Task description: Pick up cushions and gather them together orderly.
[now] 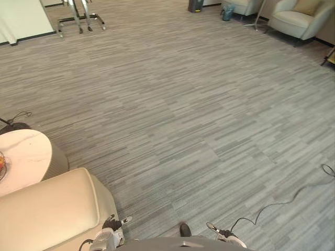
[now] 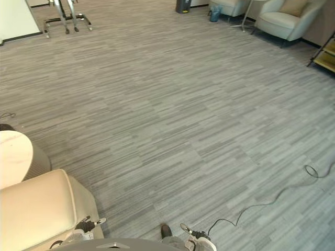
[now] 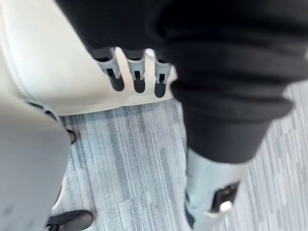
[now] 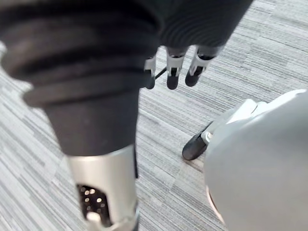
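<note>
Grey carpet [image 1: 183, 104] covers the floor. A cream seat [image 1: 47, 214] stands at lower left, just beside a round white table [image 1: 23, 154]. An armchair [image 1: 293, 22] holding a tan cushion [image 1: 308, 6] stands at upper right, well apart.

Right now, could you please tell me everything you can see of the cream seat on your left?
The cream seat looks like smooth leather, with rounded corners and a piped seam round its top. It stands on the grey carpet, partly cut off, beside a round white table. The left robot hand hangs open close beside it.
</note>
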`<state>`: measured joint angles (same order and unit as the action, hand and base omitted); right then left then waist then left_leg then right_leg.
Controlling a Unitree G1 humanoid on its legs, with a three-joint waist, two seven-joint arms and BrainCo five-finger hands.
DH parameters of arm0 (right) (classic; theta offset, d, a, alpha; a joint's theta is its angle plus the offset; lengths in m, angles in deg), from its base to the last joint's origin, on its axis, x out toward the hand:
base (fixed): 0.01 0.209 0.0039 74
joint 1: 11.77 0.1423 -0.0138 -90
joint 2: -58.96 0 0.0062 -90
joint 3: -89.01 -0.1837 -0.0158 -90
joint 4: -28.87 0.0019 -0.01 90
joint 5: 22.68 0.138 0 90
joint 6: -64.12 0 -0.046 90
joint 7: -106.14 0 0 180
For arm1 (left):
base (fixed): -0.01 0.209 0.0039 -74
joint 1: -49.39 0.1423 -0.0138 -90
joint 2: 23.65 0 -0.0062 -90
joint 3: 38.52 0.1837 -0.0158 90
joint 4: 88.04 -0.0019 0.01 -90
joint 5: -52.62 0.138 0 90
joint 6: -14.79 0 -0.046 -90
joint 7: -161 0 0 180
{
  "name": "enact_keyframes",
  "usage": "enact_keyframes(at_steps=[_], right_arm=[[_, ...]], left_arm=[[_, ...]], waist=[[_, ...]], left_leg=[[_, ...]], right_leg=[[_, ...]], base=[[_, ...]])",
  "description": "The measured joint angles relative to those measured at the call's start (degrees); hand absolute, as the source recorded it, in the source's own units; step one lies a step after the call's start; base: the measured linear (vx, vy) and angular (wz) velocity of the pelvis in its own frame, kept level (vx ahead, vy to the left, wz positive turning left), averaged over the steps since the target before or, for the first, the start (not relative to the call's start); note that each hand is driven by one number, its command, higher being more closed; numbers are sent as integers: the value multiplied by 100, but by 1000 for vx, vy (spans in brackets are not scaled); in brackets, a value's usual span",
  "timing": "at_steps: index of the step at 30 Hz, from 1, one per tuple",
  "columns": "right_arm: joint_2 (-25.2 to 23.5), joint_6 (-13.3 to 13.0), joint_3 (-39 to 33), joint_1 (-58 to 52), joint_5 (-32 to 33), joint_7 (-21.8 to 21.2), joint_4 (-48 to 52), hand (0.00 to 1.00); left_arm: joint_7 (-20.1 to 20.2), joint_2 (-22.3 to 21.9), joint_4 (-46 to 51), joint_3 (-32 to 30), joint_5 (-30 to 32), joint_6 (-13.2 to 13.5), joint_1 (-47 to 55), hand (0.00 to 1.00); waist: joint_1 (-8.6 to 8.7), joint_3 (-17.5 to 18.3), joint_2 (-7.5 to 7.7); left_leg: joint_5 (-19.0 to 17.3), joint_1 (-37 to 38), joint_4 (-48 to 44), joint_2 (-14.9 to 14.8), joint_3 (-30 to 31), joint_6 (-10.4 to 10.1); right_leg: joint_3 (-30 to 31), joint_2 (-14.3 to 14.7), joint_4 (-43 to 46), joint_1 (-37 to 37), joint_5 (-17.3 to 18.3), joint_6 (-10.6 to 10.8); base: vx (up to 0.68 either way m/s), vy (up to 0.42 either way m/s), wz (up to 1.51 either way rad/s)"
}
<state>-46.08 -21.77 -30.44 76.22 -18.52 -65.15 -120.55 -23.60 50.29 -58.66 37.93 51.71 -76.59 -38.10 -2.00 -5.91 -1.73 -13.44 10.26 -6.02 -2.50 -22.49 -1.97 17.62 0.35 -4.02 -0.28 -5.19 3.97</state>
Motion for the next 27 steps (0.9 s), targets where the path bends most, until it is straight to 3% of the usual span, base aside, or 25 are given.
enact_keyframes(at_steps=[5, 6, 7, 8, 9, 10, 12, 15, 18, 21, 23, 25, 27], right_arm=[[32, 1, 2, 86, 4, 1, 68, 0], [51, 5, 1, 116, 0, 3, 65, 0], [61, 5, 0, 170, 2, 4, 46, 0], [63, 5, 1, 189, 1, 5, 39, 0], [75, 2, 1, 263, 3, 5, 20, 0], [96, -10, 9, 247, 0, 9, 0, 0], [213, -7, 142, 242, -4, 10, -20, 0], [403, -14, 256, 387, -5, 10, -53, 0], [424, -3, 255, 347, -1, 17, -84, 0], [416, 4, 383, 288, 14, 20, -244, 0], [415, -3, 381, 237, 61, 37, -168, 0], [424, -2, 352, 262, 74, 60, -67, 0], [404, 4, 337, 259, 110, 67, -47, 0]], left_arm=[[-5, 4, 46, 2, -1, -2, 57, 0], [-6, 4, 50, 2, -3, -1, 53, 0], [-15, 9, 75, 7, -9, 0, 51, 0], [-18, 15, 82, 14, -9, 0, 52, 0], [-20, 26, 99, 23, -10, 0, 41, 0], [-20, 38, 114, 40, -13, 0, 34, 0], [-21, 46, 121, 174, -13, 0, 32, 0], [-23, 41, 124, 276, -30, 6, 18, 0], [-52, 84, 88, 352, -63, 5, 13, 0], [-77, 121, 150, 345, -130, 7, -31, 0], [-98, 71, 187, 316, -182, 17, -71, 0], [-101, -16, 248, 195, -192, 17, -78, 0], [-101, -51, 373, 185, -279, 29, -67, 0]], waist=[[17, -43, 14], [7, -44, -28], [-14, -58, -76], [-16, -77, -105], [-14, -123, -94], [-7, -185, -140], [36, -170, -180], [-11, -227, -298], [53, -242, -281], [45, -337, -187], [24, -438, -205], [-21, -483, -258], [-86, -550, -275]], left_leg=[[-70, -41, -19, -63, -771, -110], [-33, -64, -84, -125, -990, -71], [-41, -105, -156, -235, -1273, -93], [-42, -113, -179, -270, -1326, -97], [-29, -47, -229, -361, -1391, -119], [-32, 9, -301, -403, -1338, -125], [10, 73, -327, -517, -1124, -178], [106, 62, -312, -562, -863, -170], [276, 86, -520, -632, -740, -270], [261, -377, -2109, -1054, -676, -294], [502, -1077, -3693, -1415, -197, -60], [136, -1303, -3837, -1226, 96, -138], [-245, -1636, -3540, -843, 368, -122]], right_leg=[[328, 157, -94, -418, -193, -180], [-87, 111, -92, -546, -223, -246], [-1071, -31, -12, -650, -249, -367], [-1389, -74, 43, -700, -229, -395], [-2531, -282, 337, -823, -169, -492], [-3284, -432, 555, -816, -242, -580], [-3796, -354, 712, -769, -230, -537], [-3672, -246, 614, -767, -168, -490], [-3561, -128, 537, -655, -49, -519], [-3440, -128, 526, -451, 134, -510], [-3306, -85, 564, -334, 254, -556], [-3133, -113, 571, -277, 295, -577], [-2932, -199, 522, -164, 317, -557]], base=[[-52, -52, -92], [28, -95, -112], [31, -63, -90], [93, -101, -83], [121, -75, -50], [150, -91, -42], [147, -126, -22], [94, -62, -39], [67, 0, -20], [44, -5, -14], [96, 23, -30], [104, 57, -33], [74, 76, -43]])
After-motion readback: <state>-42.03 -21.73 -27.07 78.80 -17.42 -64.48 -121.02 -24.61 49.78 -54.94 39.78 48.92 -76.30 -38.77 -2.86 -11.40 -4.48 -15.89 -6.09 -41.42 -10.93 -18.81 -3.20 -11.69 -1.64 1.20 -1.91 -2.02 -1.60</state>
